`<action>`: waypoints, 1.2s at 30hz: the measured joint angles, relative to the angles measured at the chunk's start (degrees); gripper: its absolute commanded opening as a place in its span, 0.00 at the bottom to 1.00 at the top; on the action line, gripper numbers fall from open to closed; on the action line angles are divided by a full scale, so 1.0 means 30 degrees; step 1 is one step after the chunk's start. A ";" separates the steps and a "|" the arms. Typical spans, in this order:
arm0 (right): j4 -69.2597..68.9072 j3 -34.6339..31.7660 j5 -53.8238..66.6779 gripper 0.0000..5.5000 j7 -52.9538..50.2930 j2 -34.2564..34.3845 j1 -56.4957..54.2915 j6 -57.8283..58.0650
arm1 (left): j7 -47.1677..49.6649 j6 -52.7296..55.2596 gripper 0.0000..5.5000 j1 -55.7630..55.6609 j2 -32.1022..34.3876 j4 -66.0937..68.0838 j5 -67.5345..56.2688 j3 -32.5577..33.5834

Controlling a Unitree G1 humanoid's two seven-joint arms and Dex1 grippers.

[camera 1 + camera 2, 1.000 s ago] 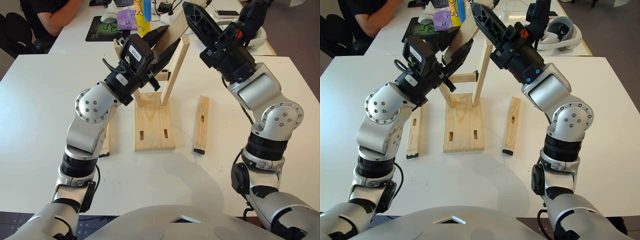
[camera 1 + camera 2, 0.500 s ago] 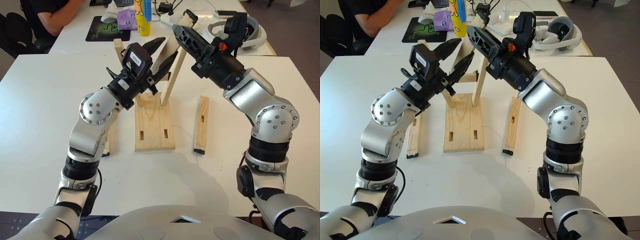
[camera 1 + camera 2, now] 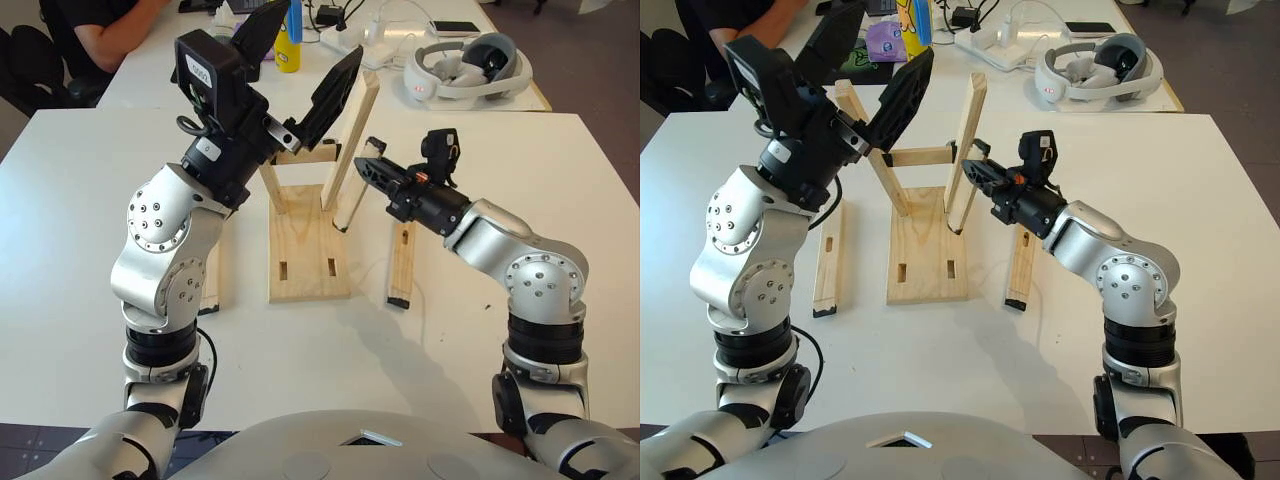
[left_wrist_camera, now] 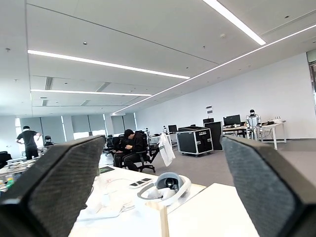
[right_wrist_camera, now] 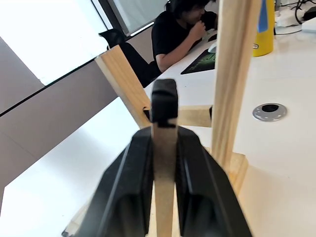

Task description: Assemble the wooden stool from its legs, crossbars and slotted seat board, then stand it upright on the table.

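The pale slotted seat board (image 3: 308, 262) lies flat, its two near slots open. Two standing legs (image 3: 356, 135) lean up from its far end (a crossbar (image 3: 318, 153) joins them). The right gripper (image 5: 164, 136) clamps a black-capped crossbar (image 3: 350, 210), tilted over the board. One loose leg (image 3: 1021, 262) lies flat to the board's right and another loose piece (image 3: 826, 270) to its left.

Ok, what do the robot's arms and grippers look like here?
Silver-grey arms with round, bolted joint housings, black collars and black cables; left gripper has black wedge-shaped fingers with textured pads and a white numbered label; right gripper is black with an orange mark.
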 measured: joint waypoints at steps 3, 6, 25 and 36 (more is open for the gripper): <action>-0.0361 -0.0751 -0.1523 0.07 -0.1437 -0.0041 0.0968 -0.0219 | 0.0323 -0.0098 0.96 0.0512 -0.0018 -0.0050 0.0425 -0.0162; -0.0510 -0.1982 -0.3243 0.07 -0.3271 0.0496 0.1873 -0.1326 | 0.0602 -0.0262 0.98 0.1017 -0.0111 -0.0085 0.0786 -0.0344; -0.1980 -0.4951 -0.4253 0.07 -0.7291 0.5898 0.5294 -0.4625 | 0.0881 0.0228 0.98 0.1508 -0.0159 -0.0090 0.0753 -0.0807; -0.1159 -0.3751 -0.5766 0.07 -0.6414 0.7388 0.5685 -0.6301 | 0.0509 0.0312 0.98 0.1200 -0.0159 0.0203 0.0586 -0.0953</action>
